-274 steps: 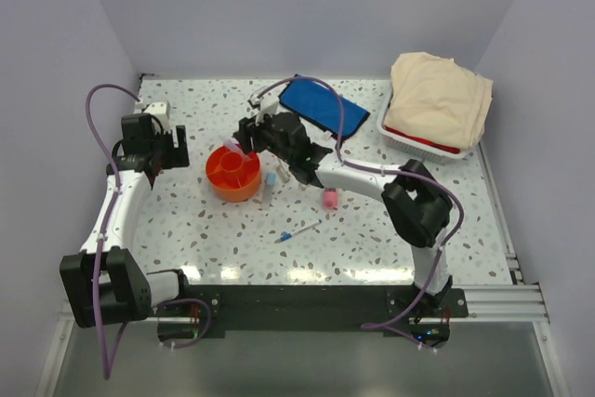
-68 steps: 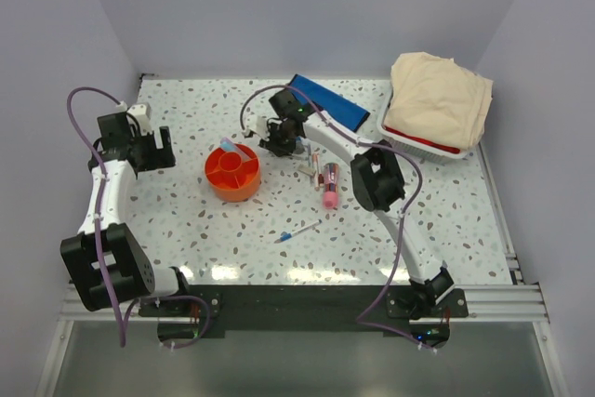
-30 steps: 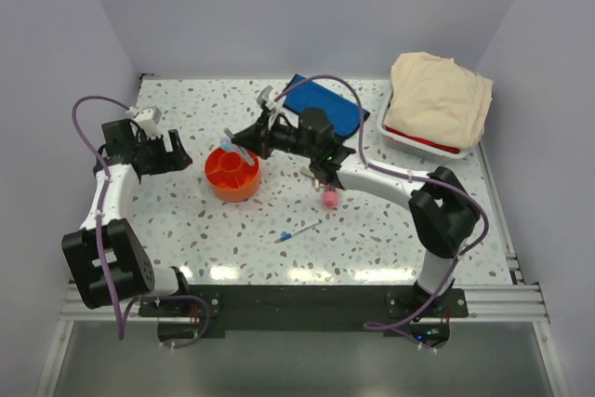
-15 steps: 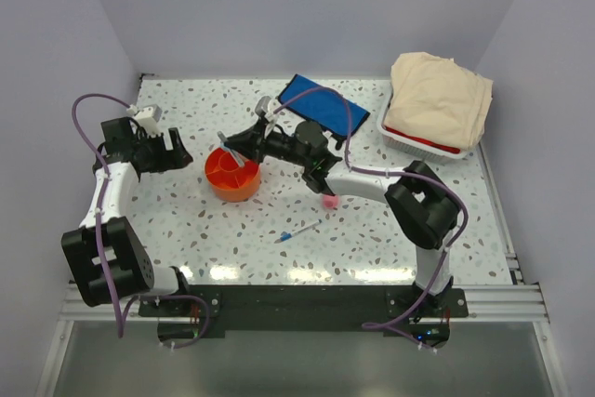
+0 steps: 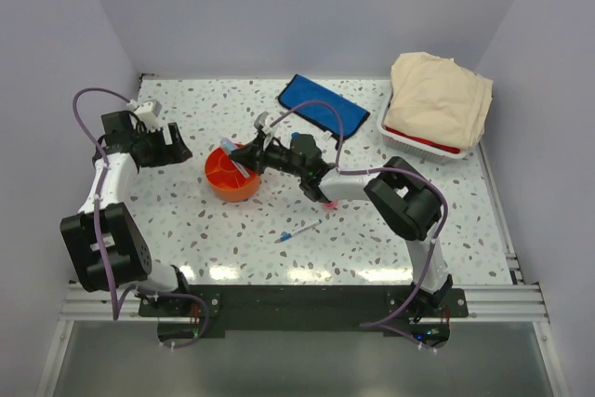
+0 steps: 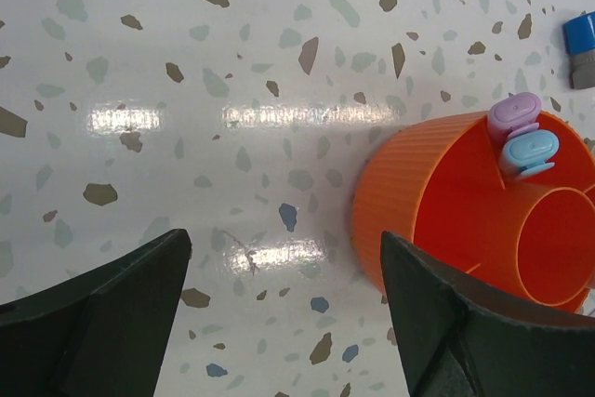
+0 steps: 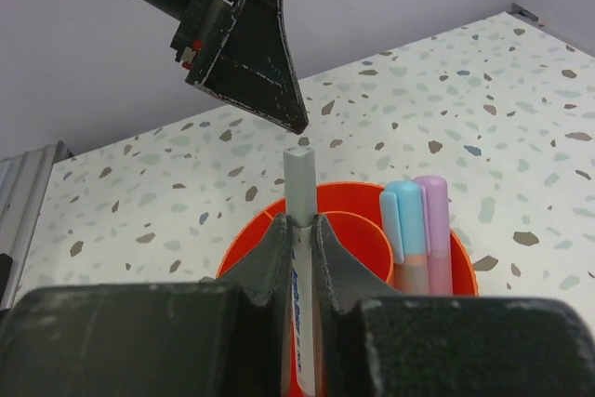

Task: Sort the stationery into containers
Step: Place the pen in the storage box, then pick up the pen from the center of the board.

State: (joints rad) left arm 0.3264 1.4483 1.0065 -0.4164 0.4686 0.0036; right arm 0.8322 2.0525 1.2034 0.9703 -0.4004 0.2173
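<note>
Over the orange tub [image 5: 231,177] we have our right gripper [image 5: 242,157], its fingers pinched tight on a grey-capped pen [image 7: 299,188]. In the right wrist view the pen sticks out beyond the fingertips, with the tub's compartments directly beneath it. A blue-capped marker [image 7: 406,225] and a lilac marker [image 7: 431,216] stand side by side, touching, in one outer compartment. We judge the step in hand to be dropping this pen into the tub: it has reached the place but is not yet let go.

Our left gripper [image 6: 285,239] hangs just beside the tub on its left. Its fingers are spread wide and hold nothing, and we see no contact with the tub.

The next move, as we read it, calls for setting the pen's lower end over a free compartment. We cannot see that end, since the fingers hide it. Then the fingers must part and lift straight clear, without knocking the two standing markers or leaving the pen caught on a divider.

On the table [image 5: 186,230] a thin blue-tipped pen [image 5: 299,231] lies well apart from the tub, nearer the arm bases. A pink tube [image 5: 328,200] shows partly under the right arm. The blue pouch [image 5: 323,109] lies flat at the far side; we cannot tell whether it is open. We reckon the sorting is roughly midway.
</note>
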